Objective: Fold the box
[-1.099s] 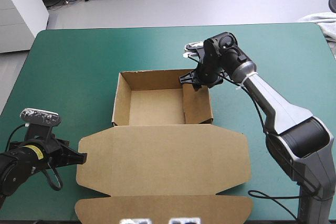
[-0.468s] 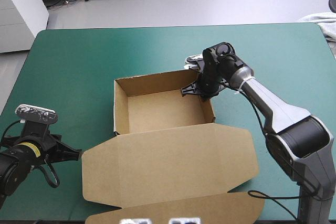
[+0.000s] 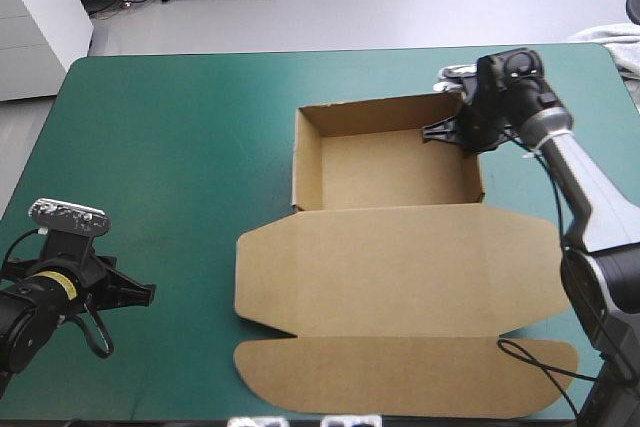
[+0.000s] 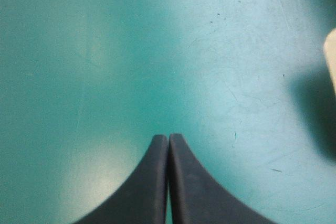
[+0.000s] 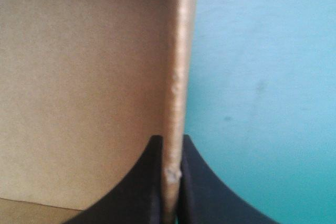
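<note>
Standing right of the middle of the teal-green cover [image 3: 170, 127], the box [image 3: 390, 162] is an open tray with all four walls raised. Its lid [image 3: 400, 267] lies flat on the cover and reaches toward the near edge, and the lid's outer flap [image 3: 400, 377] lies close to that edge. The right gripper [image 3: 462, 135] sits at the tray's far right corner. In the right wrist view the right gripper [image 5: 171, 142] is all but closed, its black fingers [image 5: 149, 182] pressed one to each side of the upright right-hand wall [image 5: 178, 51]. The brown sheet is pinched between them, with the tray's inner floor [image 5: 79, 93] on one side and bare cover [image 5: 262, 77] on the other. The left gripper [image 3: 145, 295] is high over the cover near the left near corner, well apart from the box and touching none of it. In the left wrist view the left gripper [image 4: 168, 137] is fully closed on nothing, its fingers [image 4: 152, 182] meeting in one pointed arch over bare cover [image 4: 105, 51]
</note>
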`<act>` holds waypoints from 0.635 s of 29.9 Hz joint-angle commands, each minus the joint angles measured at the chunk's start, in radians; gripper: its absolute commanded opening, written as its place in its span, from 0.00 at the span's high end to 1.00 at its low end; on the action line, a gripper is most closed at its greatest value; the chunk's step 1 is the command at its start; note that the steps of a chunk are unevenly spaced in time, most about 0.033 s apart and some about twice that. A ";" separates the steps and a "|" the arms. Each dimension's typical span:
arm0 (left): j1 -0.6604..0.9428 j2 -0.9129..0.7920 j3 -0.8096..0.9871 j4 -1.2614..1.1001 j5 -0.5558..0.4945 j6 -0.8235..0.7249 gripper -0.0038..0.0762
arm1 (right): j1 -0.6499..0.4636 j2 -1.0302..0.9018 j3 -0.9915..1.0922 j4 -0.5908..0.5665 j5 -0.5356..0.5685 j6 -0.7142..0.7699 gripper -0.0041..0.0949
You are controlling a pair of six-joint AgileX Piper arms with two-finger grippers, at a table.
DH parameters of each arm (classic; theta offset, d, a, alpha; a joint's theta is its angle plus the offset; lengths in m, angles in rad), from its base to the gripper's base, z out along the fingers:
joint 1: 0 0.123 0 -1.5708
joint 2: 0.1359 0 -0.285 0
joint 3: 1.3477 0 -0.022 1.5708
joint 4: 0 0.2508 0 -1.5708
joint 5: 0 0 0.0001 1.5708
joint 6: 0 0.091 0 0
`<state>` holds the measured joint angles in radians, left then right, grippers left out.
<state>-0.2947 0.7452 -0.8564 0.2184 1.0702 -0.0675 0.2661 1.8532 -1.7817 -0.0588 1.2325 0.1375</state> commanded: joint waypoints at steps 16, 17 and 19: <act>-0.004 -0.003 -0.025 -0.036 -0.043 -0.008 0.96 | -0.600 -0.158 -0.012 -0.010 0.020 -0.170 0.98; -0.004 -0.003 -0.025 -0.036 -0.045 -0.008 0.96 | -0.608 -0.150 -0.011 -0.005 0.020 -0.170 0.98; -0.004 -0.003 -0.025 -0.036 -0.045 -0.008 0.96 | -0.613 -0.131 0.004 0.000 0.020 -0.170 0.98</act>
<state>-0.2947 0.7452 -0.8564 0.1775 1.0702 -0.0675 -0.3317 1.7459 -1.7682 -0.0741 1.2410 -0.0225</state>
